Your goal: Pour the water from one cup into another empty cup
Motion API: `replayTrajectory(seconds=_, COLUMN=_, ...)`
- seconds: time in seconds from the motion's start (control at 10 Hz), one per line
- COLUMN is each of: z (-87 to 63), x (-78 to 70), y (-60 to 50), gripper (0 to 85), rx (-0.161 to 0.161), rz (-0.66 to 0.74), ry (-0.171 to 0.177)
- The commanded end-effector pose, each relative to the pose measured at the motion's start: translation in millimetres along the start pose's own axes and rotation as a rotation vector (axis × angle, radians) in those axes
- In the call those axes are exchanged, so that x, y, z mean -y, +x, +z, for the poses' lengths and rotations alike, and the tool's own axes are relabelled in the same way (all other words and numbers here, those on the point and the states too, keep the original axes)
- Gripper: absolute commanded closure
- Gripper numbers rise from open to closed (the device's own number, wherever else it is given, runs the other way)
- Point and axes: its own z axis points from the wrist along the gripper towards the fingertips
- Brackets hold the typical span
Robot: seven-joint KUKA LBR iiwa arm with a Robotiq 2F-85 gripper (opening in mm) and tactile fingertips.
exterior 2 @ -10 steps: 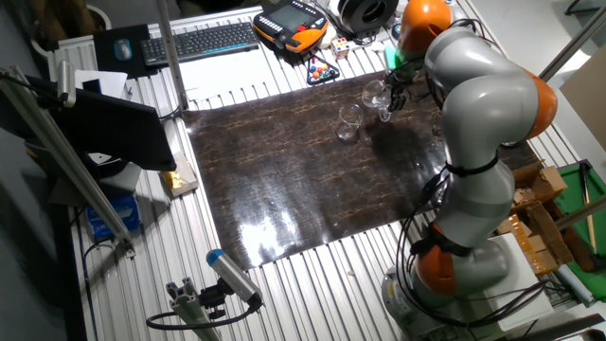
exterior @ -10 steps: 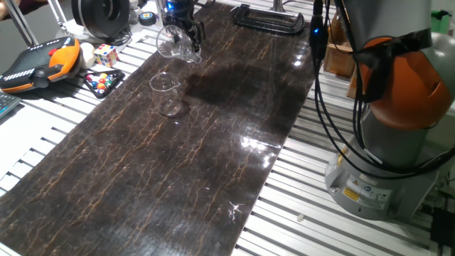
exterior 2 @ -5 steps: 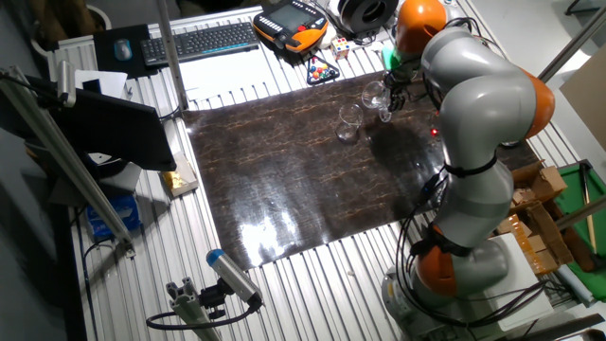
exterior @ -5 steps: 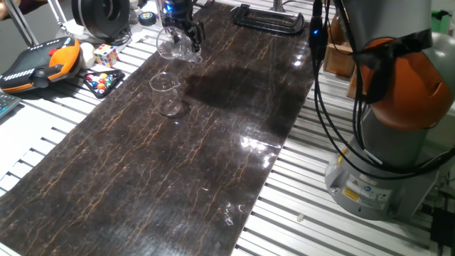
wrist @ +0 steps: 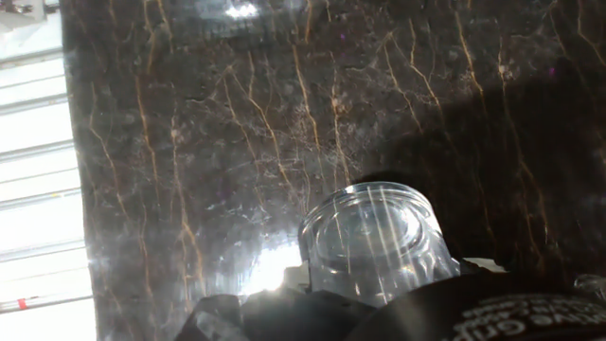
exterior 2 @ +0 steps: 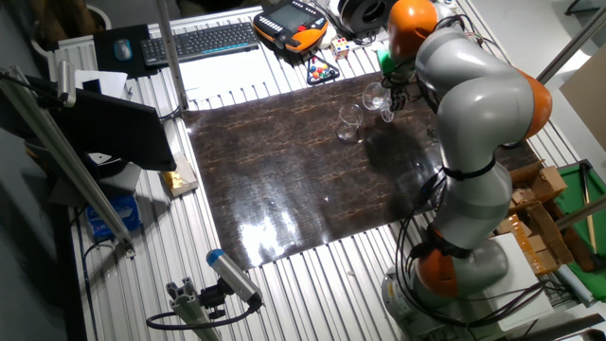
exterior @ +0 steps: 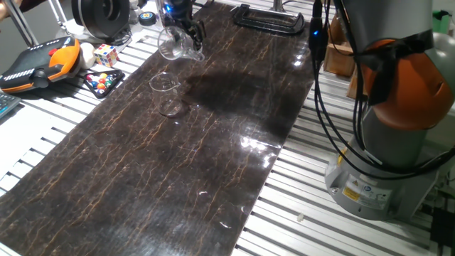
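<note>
The wider clear glass cup (exterior: 173, 44) hangs tilted above the dark marbled mat, with my gripper (exterior: 188, 37) shut on it from the right. In the hand view its glass wall and round bottom (wrist: 374, 237) fill the lower middle, and my dark fingers (wrist: 284, 317) sit under it. The smaller, narrower cup (exterior: 166, 92) stands upright on the mat just in front of and below the held one, also clear of it in the other fixed view (exterior 2: 349, 123). The held cup (exterior 2: 376, 95) shows there beside the gripper (exterior 2: 389, 98). I cannot make out any water.
A dark marbled mat (exterior: 178, 163) covers the slatted table. An orange-and-black pendant (exterior: 39, 60), a Rubik's cube (exterior: 105, 54) and a tray of coloured balls (exterior: 102, 81) lie left of the mat. A black clamp (exterior: 266, 17) lies at the far end. The robot base (exterior: 387, 156) stands at the right.
The arm's upper links have turned slightly. The held cup stays almost in the same spot above the mat, and the small cup has not moved.
</note>
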Motion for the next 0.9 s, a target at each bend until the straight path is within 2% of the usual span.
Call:
replayTrajectory(seconds=0.0, z=0.2, x=0.0, y=0.3, gripper=84.3, rx=0.008, rz=-0.005, ry=-0.003)
replayTrajectory(seconds=0.2, z=1.0, x=0.2, y=1.7, gripper=84.3, rx=0.021, rz=-0.009, ry=-0.006)
replayTrajectory(seconds=0.8, z=0.2, x=0.1, y=4.9, gripper=84.3, rx=0.110, rz=-0.061, ry=-0.033)
